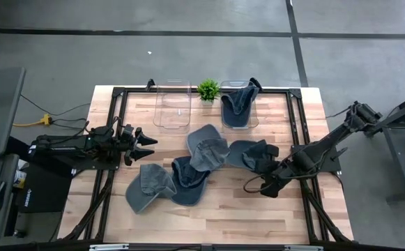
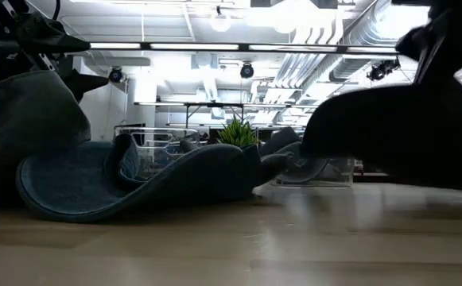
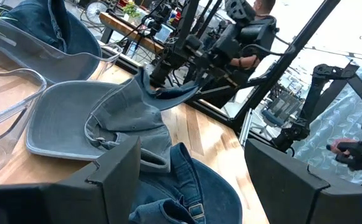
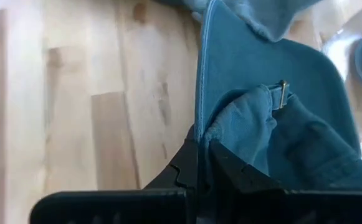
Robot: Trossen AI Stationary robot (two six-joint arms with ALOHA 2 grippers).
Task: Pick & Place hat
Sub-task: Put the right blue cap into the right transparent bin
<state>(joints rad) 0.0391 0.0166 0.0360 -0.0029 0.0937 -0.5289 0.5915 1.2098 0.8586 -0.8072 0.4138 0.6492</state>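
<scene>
Several blue denim hats lie in a loose pile mid-table, among them one (image 1: 208, 148) on top, one (image 1: 189, 183) and one (image 1: 150, 189) nearer the front edge. My right gripper (image 1: 268, 167) is shut on the rightmost hat (image 1: 247, 153), also seen in the right wrist view (image 4: 293, 137). Another hat (image 1: 238, 104) sits in the right clear bin at the far edge. My left gripper (image 1: 145, 143) waits open at the table's left, level, touching nothing. My right gripper pinches the hat's edge (image 4: 207, 127) between its two shut fingers, beside the back strap and its metal buckle (image 4: 282, 93). The fingers slant down from the table's right side. The cloth bunches at the fingertips and the hat hangs below them.
An empty clear bin (image 1: 172, 106) stands at the far edge, left of a small green plant (image 1: 208, 89). Bare wood lies along the near edge (image 1: 244, 216). A black frame rail (image 1: 111, 125) borders the table's sides. A person (image 3: 255, 25) is in the room beyond.
</scene>
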